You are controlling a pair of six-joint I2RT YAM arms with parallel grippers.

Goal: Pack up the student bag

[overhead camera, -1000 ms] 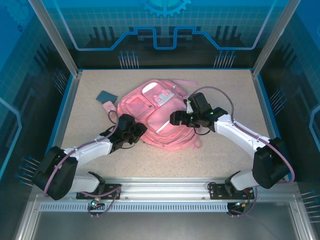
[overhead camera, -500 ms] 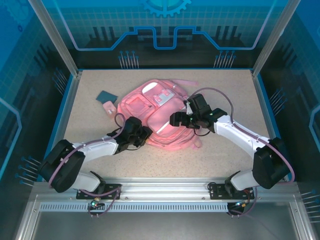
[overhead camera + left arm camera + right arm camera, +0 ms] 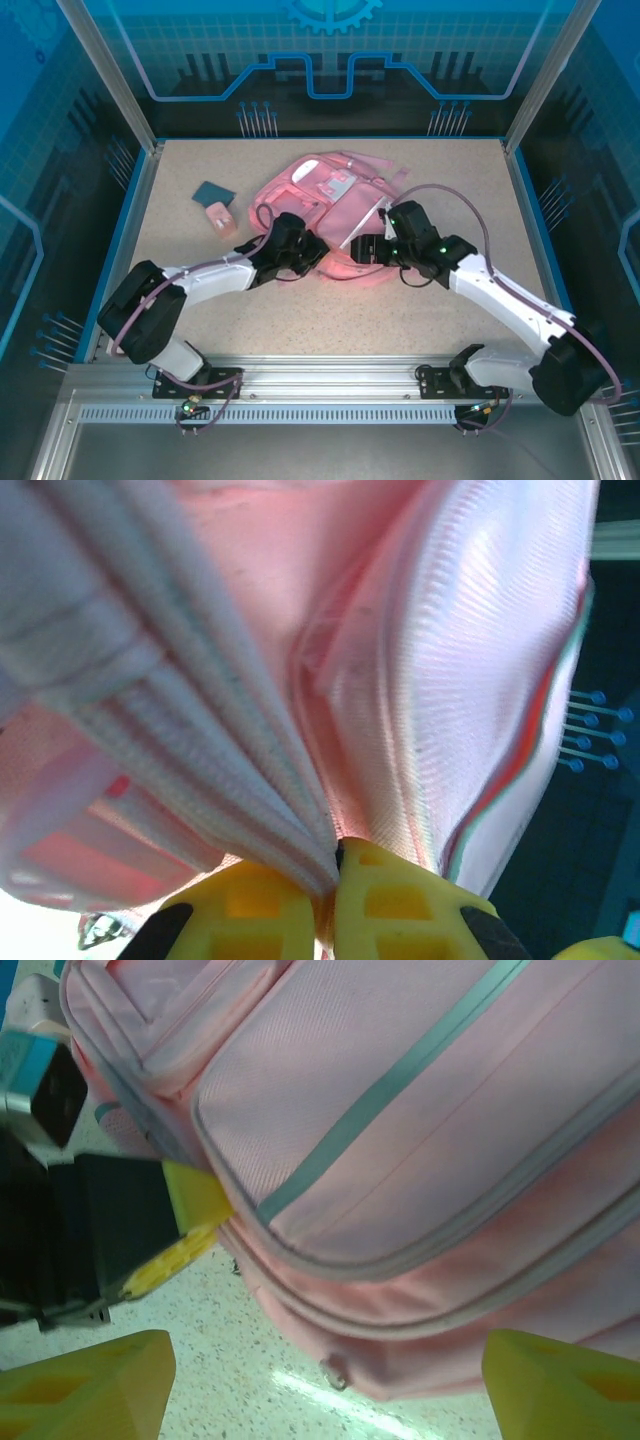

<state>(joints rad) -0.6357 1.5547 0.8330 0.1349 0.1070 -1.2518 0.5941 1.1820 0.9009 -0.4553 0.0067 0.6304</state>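
Observation:
The pink student bag (image 3: 325, 195) lies in the middle of the table, its near edge lifted. My left gripper (image 3: 300, 250) is shut on a fold of the bag's fabric (image 3: 300, 730); the yellow fingers (image 3: 400, 910) pinch the pleated cloth between them. My right gripper (image 3: 365, 250) is open at the bag's near right side. In the right wrist view its yellow fingertips (image 3: 80, 1385) stand wide apart below the bag (image 3: 420, 1140), with a metal zip pull (image 3: 335, 1372) hanging between them over the table.
A dark blue flat book (image 3: 212, 192) and a small pink object (image 3: 220, 217) lie on the table left of the bag. The left gripper's yellow finger (image 3: 190, 1215) and dark body show at the left of the right wrist view.
The left gripper has moved right and away, dragging and lifting the bag's near edge. The bag has shifted toward the back. The right gripper has slid slightly nearer.

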